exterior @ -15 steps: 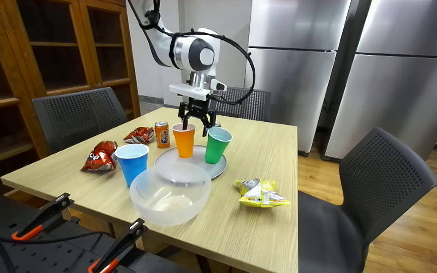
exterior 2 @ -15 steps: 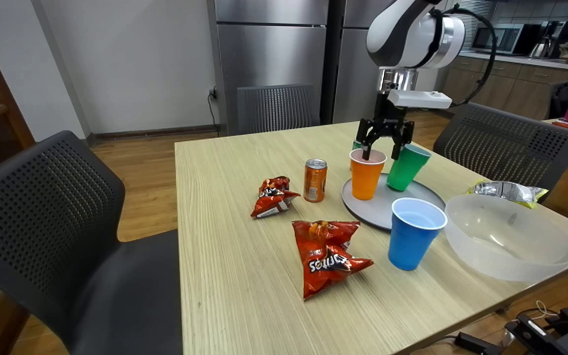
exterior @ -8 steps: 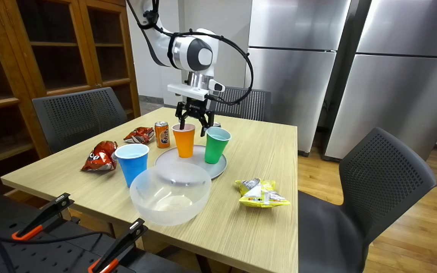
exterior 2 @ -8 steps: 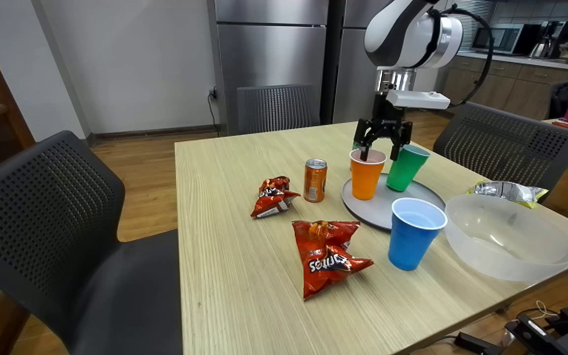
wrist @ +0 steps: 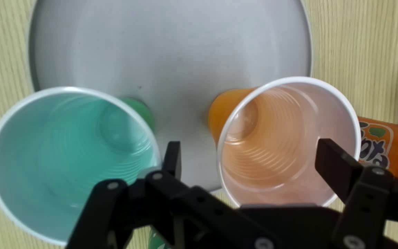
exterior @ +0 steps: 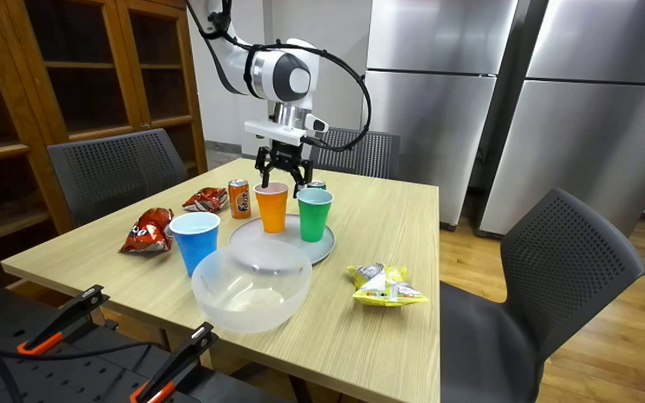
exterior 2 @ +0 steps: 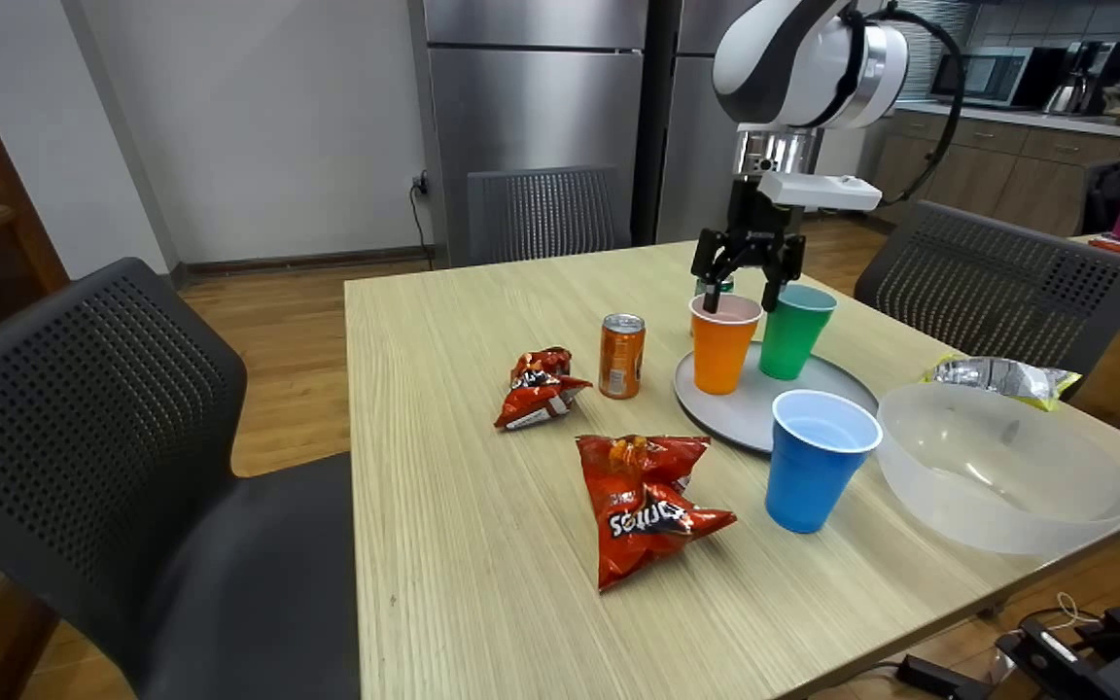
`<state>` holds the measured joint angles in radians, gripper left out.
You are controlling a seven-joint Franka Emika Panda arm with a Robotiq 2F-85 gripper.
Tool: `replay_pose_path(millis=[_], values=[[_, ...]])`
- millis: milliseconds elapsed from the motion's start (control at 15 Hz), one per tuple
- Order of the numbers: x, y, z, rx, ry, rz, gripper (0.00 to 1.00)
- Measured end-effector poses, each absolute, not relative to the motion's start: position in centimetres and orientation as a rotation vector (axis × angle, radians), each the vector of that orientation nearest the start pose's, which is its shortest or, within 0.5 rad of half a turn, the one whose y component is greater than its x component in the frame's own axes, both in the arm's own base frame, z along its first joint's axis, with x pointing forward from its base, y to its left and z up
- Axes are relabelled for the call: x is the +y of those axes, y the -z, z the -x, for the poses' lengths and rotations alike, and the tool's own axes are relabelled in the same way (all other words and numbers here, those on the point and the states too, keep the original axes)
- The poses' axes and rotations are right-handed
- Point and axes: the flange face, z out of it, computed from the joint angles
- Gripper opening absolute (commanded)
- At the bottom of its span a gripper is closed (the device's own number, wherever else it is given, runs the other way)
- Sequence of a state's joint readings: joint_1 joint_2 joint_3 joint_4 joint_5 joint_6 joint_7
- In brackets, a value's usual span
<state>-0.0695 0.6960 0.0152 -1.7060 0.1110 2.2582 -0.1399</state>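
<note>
The pincer [wrist: 249,155], its empty jaws spread wide, hangs over the upright orange cup [wrist: 282,138] on the gray plate [wrist: 171,45], one jaw at the mouth, the other just beside the green cup [wrist: 71,155].

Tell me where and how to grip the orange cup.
I'd probably pinch the orange cup by its upper wall facing the green cup, coming straight down. It stands upright, mouth up, narrowing toward its base; in the wrist view, the open hand straddles that wall, one finger over the mouth, the other over the gap between the cups.
</note>
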Motion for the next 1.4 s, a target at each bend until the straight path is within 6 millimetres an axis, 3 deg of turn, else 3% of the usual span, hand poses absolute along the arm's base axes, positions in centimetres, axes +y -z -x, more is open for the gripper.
replay_pose_path(millis=[467, 933, 1400], values=[[-3.0, -19.4, -66.1, -0.041, -0.16, 3.025, 1.0], [-3.2, -23.0, -66.3, -0.073, -0.081, 3.007, 1.0], [-5.8, -26.2, -64.8, -0.123, -0.09, 2.967, 1.0]])
